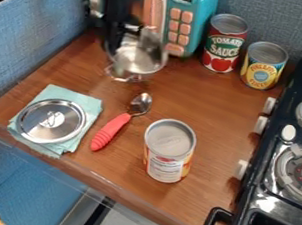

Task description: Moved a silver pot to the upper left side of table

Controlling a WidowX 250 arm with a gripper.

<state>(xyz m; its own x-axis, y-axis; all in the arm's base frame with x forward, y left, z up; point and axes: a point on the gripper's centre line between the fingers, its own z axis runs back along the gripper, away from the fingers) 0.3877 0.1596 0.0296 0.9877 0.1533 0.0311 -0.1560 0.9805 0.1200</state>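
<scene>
At the upper left of the table, in front of the toy microwave, the black gripper (131,30) hangs down over the silver pot (137,58). Its lower end overlaps the pot's far rim, and blur there hides how the fingers stand. The pot is tilted, with its shiny inside facing the camera and a small handle at its near side. Whether its base touches the wooden table (211,103) I cannot tell.
A silver lid (50,121) lies on a teal cloth (90,109) at the left. A red-handled spoon (111,131) and a can (169,150) are nearer the front. Two cans (225,43) stand at the back, beside the teal microwave (205,11); a black stove (301,144) borders the right.
</scene>
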